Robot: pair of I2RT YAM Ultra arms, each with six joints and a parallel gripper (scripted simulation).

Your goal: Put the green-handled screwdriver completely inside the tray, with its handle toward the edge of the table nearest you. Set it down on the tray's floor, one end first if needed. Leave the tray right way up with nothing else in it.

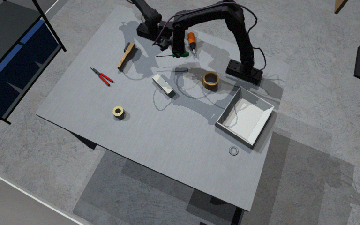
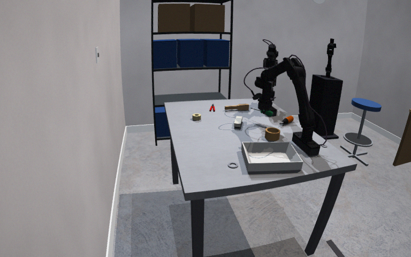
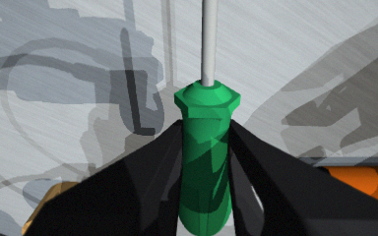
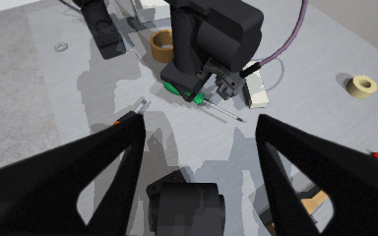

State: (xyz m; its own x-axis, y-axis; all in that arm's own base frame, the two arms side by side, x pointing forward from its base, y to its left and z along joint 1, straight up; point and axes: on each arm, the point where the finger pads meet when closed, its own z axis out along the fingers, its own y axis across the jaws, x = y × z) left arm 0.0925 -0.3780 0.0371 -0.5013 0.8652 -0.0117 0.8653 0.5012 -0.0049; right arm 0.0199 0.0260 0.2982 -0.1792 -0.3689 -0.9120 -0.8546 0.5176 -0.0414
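The green-handled screwdriver (image 1: 183, 54) (image 2: 268, 112) (image 3: 206, 157) (image 4: 197, 98) is at the back of the table, lifted clear of the table top, with its thin shaft pointing away from the tray. My left gripper (image 1: 177, 54) (image 2: 266, 108) (image 3: 205, 129) is shut on its green handle, one finger on each side. The white open tray (image 1: 233, 133) (image 2: 274, 166) stands right way up near the table's front right corner and looks empty. My right gripper (image 4: 200, 123) is open and empty, held high and looking down on the left gripper.
An orange-handled screwdriver (image 1: 191, 39) (image 2: 288, 119) (image 3: 358, 179) lies close beside the green one. A brown tape roll (image 1: 210, 79) (image 2: 272, 134), a white block (image 1: 163, 85), a wooden brush (image 1: 126, 56), red pliers (image 1: 102, 78), a cream roll (image 1: 117, 110) and a washer (image 1: 233, 150) lie about the table.
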